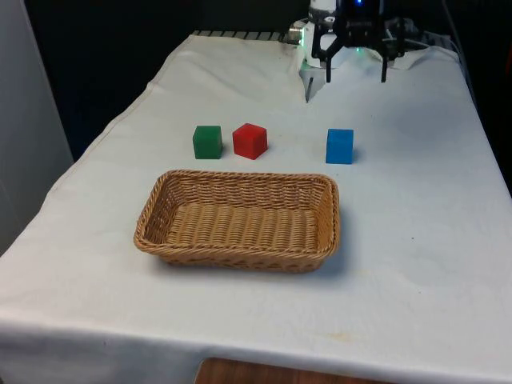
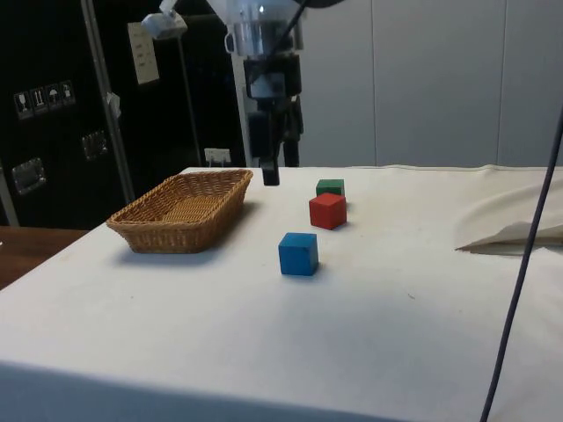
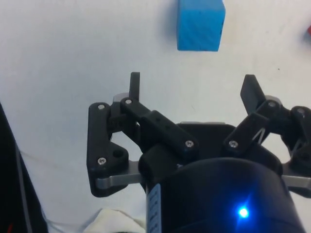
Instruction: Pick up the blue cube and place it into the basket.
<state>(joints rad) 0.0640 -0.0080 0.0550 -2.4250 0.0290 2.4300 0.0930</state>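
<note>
The hand (image 1: pixel 355 74) hangs above the table (image 1: pixel 416 240) near its far edge, by the robot's base, with its two fingers spread wide and nothing between them; the wrist view shows the fingertips (image 3: pixel 134 83) well apart over bare cloth. The blue cube (image 1: pixel 339 146) sits flat on the table, out from the hand toward the middle of the table, and almost straight ahead of it rather than off to a side: in the wrist view the blue cube (image 3: pixel 200 24) lies just beyond the open gap, roughly centred on it. So the coming move looks like a short advance away from the far edge plus a descent, with little sideways correction. The cube is square, so no axis favours one grip; its faces seem close to lined up with the fingers. The basket (image 1: pixel 152 216) lies further toward the near edge, well apart from the cube, its long side running across the table. The red cube (image 1: pixel 250 141) and the green cube (image 1: pixel 207 142) stand in a row with the blue one but clear of it, so they should not crowd the grasp.
</note>
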